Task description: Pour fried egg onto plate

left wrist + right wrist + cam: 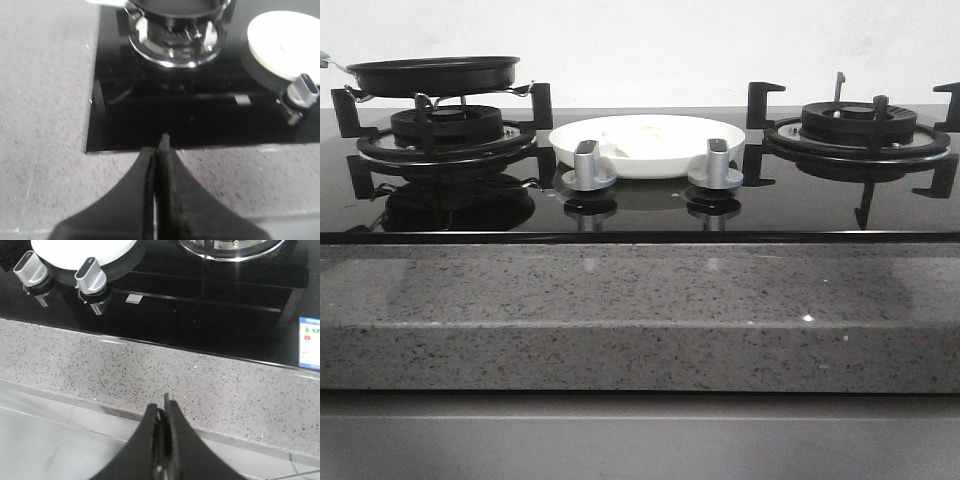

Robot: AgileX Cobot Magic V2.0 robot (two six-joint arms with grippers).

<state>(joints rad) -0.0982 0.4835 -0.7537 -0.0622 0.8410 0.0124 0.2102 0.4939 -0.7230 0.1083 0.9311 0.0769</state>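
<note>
The white plate (715,150) sits on the black glass hob between the two burners, behind the knobs. A pale cream fried egg (645,137) lies flat in it, plain side showing. The small black pan (435,75) rests level on the left burner, its inside hidden from the front. In the left wrist view the plate (285,30) and pan (175,6) lie far ahead; my left gripper (160,145) hangs shut and empty over the counter's front strip. My right gripper (164,402) is shut and empty above the counter's front edge, the plate (80,250) far off.
Two silver knobs (588,165) (718,163) stand just in front of the plate. An empty right burner (860,125) has raised black pan supports. A speckled grey stone counter (640,300) runs along the front. A sticker (310,342) marks the hob's right corner.
</note>
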